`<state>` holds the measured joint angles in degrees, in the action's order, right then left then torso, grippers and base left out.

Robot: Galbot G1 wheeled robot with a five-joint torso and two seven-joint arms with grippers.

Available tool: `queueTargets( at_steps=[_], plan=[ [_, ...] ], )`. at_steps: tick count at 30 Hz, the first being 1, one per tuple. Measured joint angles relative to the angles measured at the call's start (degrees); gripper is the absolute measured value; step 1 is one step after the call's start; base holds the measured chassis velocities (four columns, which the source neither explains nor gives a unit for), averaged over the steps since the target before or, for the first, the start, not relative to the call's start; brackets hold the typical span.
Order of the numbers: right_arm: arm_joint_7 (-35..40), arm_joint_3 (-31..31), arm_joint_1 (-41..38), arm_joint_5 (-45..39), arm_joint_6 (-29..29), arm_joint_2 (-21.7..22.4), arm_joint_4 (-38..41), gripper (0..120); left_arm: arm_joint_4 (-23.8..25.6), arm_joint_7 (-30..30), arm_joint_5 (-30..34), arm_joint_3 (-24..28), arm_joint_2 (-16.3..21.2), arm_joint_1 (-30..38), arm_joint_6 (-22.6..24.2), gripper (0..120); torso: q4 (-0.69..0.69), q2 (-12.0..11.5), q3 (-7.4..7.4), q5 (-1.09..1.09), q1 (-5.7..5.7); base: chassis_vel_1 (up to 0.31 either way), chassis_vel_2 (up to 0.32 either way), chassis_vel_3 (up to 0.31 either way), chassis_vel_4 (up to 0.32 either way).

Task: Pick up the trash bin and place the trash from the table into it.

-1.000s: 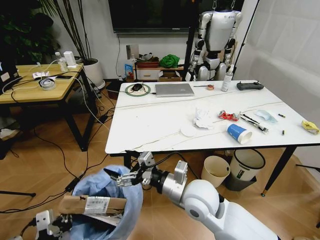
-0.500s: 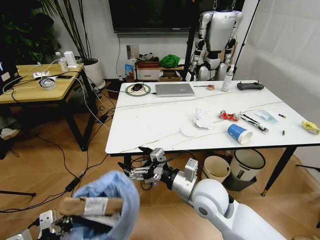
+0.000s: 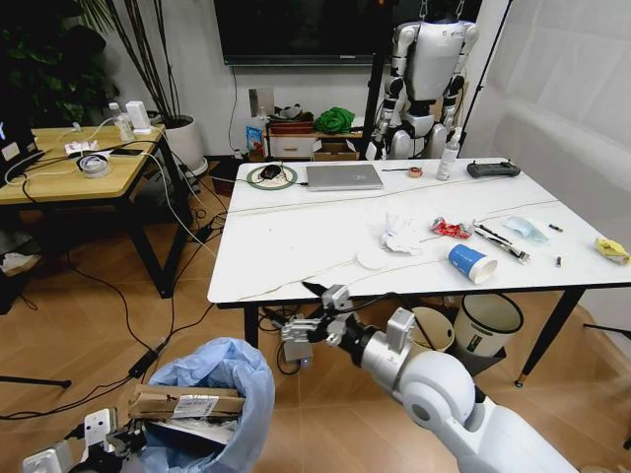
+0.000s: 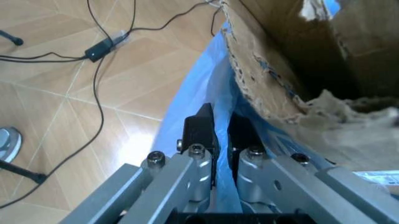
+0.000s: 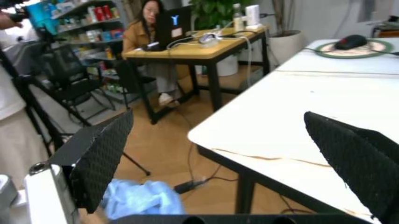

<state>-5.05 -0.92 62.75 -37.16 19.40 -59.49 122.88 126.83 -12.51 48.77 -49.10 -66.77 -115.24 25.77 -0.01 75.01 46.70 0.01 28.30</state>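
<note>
Head view: the table (image 3: 296,246), white-topped with thin black legs, serves as landmark. The trash bin (image 3: 212,399), lined with a crinkled light-blue bag, stands on the wooden floor in front of the table's near-left corner, with a brown cardboard box (image 3: 187,404) lying across its mouth. The left gripper (image 3: 94,443), beside the bin on the side away from the table, has its fingers (image 4: 199,133) pinched narrowly on the bag's blue rim, as the left wrist view shows. The right gripper (image 3: 311,320) hovers just below the table's near edge, between bin and table, spread wide and holding nothing; the right wrist view shows its two black pads (image 5: 100,158) well apart. On the table's right half lie crumpled white tissues (image 3: 399,235), a red wrapper (image 3: 451,229), a blue paper cup (image 3: 471,263), a light-blue mask (image 3: 523,229) and a yellow scrap (image 3: 611,249).
</note>
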Motion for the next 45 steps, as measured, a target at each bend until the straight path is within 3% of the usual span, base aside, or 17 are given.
queueTargets(
  at_steps=[9, 17, 24, 34, 45],
  plan=[
    [2.7, -3.5, 5.8, 5.6, 1.2, 0.0, -0.6, 100, 0.1, 1.0, 0.8, 0.9, 0.3, 2.5, -1.2, 0, -0.01, 0.0, 0.00, -0.01, 0.00, 0.000, 0.000, 0.000, 0.000],
    [9.7, -9.0, 4.7, 6.4, 4.2, -2.6, -5.0, 100, 0.5, 4.5, -0.3, 1.0, 0.8, 3.5, -3.1, 0, 0.01, 0.0, 0.00, -0.01, 0.00, 0.000, 0.000, 0.000, 0.000],
    [9.1, -14.2, 0.7, 7.2, 3.0, -3.3, -11.9, 100, -0.7, 5.7, -1.8, 1.7, 0.8, 3.8, -3.8, 0, -0.02, 0.0, 0.00, 0.00, 0.00, 0.000, 0.000, 0.000, 0.000],
    [5.5, -9.2, -12.7, 7.3, 6.2, -1.9, -22.5, 100, -1.3, 6.4, -3.1, 1.7, 0.3, 3.7, -4.3, 0, 0.01, 0.0, 0.01, -0.01, 0.01, 0.000, 0.000, 0.000, 0.000],
    [1.0, -2.8, -18.6, 10.0, 5.6, -4.4, -31.0, 100, -0.7, 5.9, -3.3, 1.7, -0.1, 4.2, -4.1, 0, 0.00, 0.0, 0.00, -0.01, 0.00, 0.000, 0.000, 0.000, 0.000]
  ],
)
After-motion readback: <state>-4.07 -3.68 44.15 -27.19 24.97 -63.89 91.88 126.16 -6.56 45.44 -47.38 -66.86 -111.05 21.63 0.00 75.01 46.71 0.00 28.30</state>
